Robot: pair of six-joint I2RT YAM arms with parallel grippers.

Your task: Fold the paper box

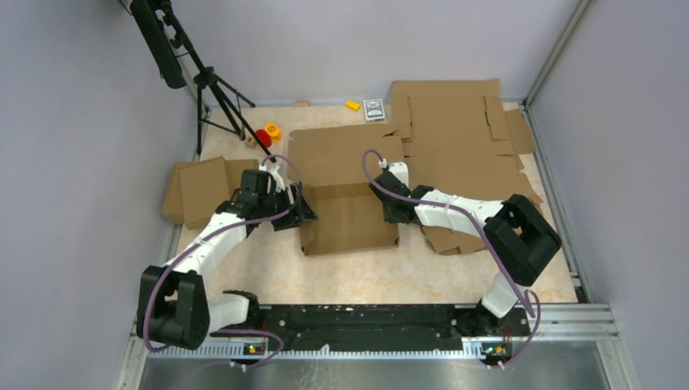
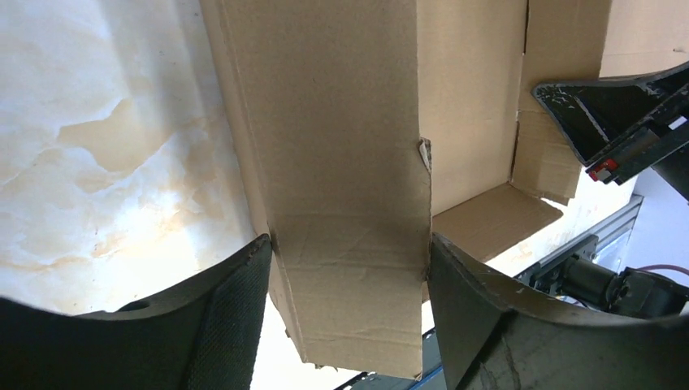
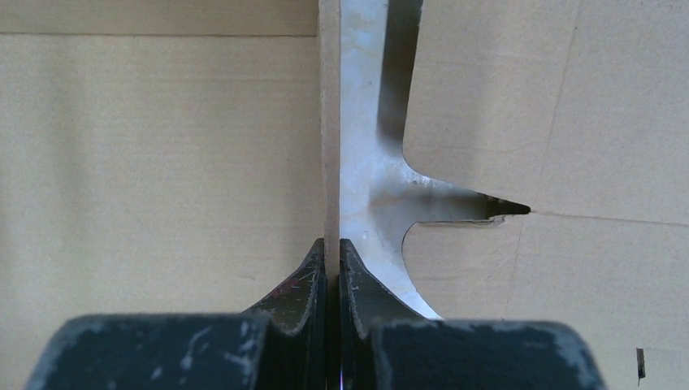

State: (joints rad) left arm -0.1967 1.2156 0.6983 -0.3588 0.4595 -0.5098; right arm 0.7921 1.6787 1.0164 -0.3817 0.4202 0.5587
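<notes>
The paper box (image 1: 349, 223) lies in the middle of the table, a shallow brown carton with its back flap (image 1: 341, 154) lying open behind it. My left gripper (image 1: 302, 210) is at the box's left wall. In the left wrist view its jaws stand wide apart around a folded strip of that wall (image 2: 349, 162), which fills the gap between the fingertips. My right gripper (image 1: 392, 210) is at the box's right wall. The right wrist view shows it (image 3: 332, 242) shut on the thin upright edge of the cardboard (image 3: 329, 122).
A pile of flat slotted cardboard sheets (image 1: 455, 122) covers the back right. Smaller cardboard pieces (image 1: 199, 191) lie at the left. A black tripod (image 1: 203, 81) stands at the back left, with small red and yellow things (image 1: 266, 134) by its foot. The arms' rail (image 1: 366, 317) runs along the near edge.
</notes>
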